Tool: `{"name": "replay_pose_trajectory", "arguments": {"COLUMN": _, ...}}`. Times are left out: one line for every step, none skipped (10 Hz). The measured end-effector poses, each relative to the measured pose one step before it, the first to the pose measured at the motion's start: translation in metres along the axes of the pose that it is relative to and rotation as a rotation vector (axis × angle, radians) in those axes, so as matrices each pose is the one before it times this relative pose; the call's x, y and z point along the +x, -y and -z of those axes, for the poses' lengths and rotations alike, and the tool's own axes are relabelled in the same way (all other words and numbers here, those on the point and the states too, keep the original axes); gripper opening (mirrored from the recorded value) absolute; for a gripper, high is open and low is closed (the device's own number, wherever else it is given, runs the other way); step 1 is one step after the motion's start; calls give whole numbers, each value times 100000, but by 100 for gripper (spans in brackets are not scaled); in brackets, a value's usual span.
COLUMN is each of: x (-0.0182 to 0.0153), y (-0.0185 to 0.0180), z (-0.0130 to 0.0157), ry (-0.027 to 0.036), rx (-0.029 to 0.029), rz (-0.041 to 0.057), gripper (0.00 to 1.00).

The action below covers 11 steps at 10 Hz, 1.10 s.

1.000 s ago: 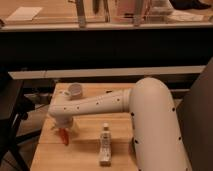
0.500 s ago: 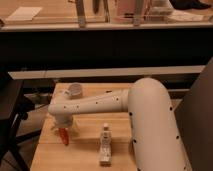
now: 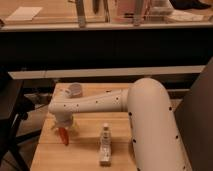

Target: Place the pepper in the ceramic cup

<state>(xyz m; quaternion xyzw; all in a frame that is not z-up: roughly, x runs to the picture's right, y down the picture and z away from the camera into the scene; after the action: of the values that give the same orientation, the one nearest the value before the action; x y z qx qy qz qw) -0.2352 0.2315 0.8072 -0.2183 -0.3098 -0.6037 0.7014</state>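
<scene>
**Pepper between the open gripper's fingers, ceramic cup up-frame**

The white arm point(image 3: 100, 102) enters from the lower right of the frame and reaches leftward across the wooden table point(image 3: 85, 152), its forearm lying nearly level. The gripper point(image 3: 63, 127) hangs from the arm's left end and points down over the left part of the table. The pepper point(image 3: 63, 135), orange-red and slender, protrudes below it with its long axis near vertical, tip downward; the gripper is open around the pepper's upper end, and the pepper rests on the table. The ceramic cup point(image 3: 74, 90) stands upright toward the upper left, above the gripper in the frame and slightly right, just behind the forearm. The coming move probably calls for a lift and a carry up-frame to the cup's rim. A white bottle point(image 3: 105, 145) lies near the lower centre, apart from the pepper.
</scene>
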Motion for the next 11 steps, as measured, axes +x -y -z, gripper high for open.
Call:
{"name": "replay_pose_trajectory", "arguments": {"x": 22, "y": -144, "z": -6, "ry": 256, "rx": -389, "rz": 31, "gripper": 80}}
{"name": "replay_pose_trajectory", "arguments": {"x": -3, "y": -127, "z": -46, "ry": 433, "rx": -316, "rz": 85, "gripper": 80}}
{"name": "replay_pose_trajectory", "arguments": {"x": -13, "y": -33, "z": 2, "ry": 305, "rx": -180, "rz": 107, "gripper": 80}}
{"name": "replay_pose_trajectory", "arguments": {"x": -39, "y": -133, "z": -68, "ry": 512, "rx": -490, "rz": 71, "gripper": 80}}
{"name": "replay_pose_trajectory", "arguments": {"x": -62, "y": -90, "z": -46, "ry": 384, "rx": -277, "rz": 61, "gripper": 80}}
{"name": "replay_pose_trajectory", "arguments": {"x": -93, "y": -143, "z": -99, "ry": 530, "rx": -425, "rz": 113, "gripper": 80}}
{"name": "replay_pose_trajectory", "arguments": {"x": -28, "y": -89, "z": -33, "ry": 244, "rx": -262, "rz": 60, "gripper": 80}}
{"name": "replay_pose_trajectory", "arguments": {"x": -8, "y": -36, "z": 38, "ry": 173, "rx": -168, "rz": 34, "gripper": 80}}
{"name": "replay_pose_trajectory", "arguments": {"x": 37, "y": -152, "z": -1, "ry": 248, "rx": -515, "rz": -73, "gripper": 80}}
{"name": "replay_pose_trajectory", "arguments": {"x": 51, "y": -112, "z": -13, "ry": 304, "rx": -534, "rz": -143, "gripper": 80}}
{"name": "replay_pose_trajectory", "arguments": {"x": -40, "y": 35, "z": -50, "ry": 272, "rx": -353, "rz": 115, "gripper": 80}}
